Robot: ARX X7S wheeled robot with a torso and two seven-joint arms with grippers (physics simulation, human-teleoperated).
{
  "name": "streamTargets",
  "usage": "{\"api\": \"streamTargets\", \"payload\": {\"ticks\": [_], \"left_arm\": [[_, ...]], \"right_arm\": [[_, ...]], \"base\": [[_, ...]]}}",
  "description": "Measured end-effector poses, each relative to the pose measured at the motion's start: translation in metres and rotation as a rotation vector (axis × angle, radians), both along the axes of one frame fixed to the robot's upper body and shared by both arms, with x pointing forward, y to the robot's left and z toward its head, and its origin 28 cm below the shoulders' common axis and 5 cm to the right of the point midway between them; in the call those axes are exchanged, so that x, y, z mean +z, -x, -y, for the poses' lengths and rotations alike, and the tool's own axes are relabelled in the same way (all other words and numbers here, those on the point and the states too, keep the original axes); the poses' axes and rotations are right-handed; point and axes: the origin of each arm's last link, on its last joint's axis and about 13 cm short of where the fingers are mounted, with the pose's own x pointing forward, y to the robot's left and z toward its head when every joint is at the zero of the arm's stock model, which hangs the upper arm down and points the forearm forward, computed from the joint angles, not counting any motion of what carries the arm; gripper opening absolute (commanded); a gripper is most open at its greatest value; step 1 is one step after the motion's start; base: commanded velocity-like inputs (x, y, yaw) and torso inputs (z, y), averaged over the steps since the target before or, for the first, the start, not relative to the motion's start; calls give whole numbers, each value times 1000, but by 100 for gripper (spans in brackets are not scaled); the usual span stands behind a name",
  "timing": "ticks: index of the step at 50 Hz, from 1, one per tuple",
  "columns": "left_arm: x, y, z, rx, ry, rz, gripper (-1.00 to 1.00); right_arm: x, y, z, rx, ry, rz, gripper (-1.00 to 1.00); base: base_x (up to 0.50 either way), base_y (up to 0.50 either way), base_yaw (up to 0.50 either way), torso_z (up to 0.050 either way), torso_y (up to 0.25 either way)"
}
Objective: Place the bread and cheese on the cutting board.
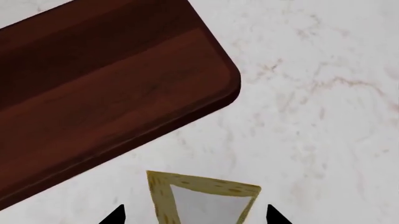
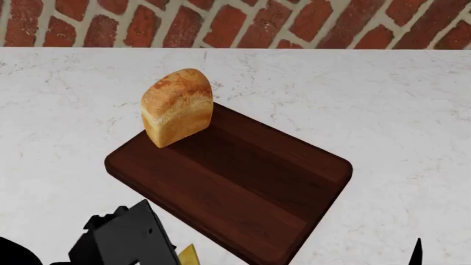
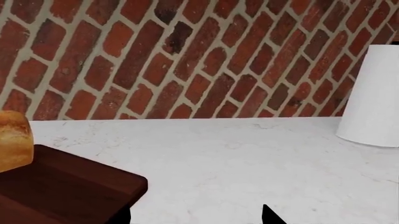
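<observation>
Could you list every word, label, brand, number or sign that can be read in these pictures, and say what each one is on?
None: no view shows any readable text.
The bread, cutting board and cheese carry no label or mark.
The brick wall, marble counter and the white cylinder are plain, too.
The left gripper shows no brand or number.

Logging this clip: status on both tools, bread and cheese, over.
Left tool straddling pale-yellow cheese wedge on counter, grip unconfirmed. Right tool open, empty. Golden-brown bread loaf on dark reddish-brown wooden cutting board. Nothing in the way.
</observation>
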Motion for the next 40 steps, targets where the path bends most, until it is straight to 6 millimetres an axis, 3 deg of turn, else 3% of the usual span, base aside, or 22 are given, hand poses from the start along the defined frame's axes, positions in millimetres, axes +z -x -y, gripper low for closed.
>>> {"api": "streamTargets", "payload": {"ticks": [23, 24, 40], "left_arm": [[-3, -13, -5, 17, 64, -118, 100], [-3, -13, -6, 19, 66, -122, -100], [-4, -11, -3, 35, 62, -103, -100]], "right_arm": [[-1, 1, 0, -9, -1, 4, 100], [-1, 1, 0, -9, -1, 3, 100], [0, 1, -1, -3, -8, 8, 100]], "base": [[5, -7, -9, -6, 0], [0, -8, -10, -12, 0], [3, -4, -5, -5, 0]]}}
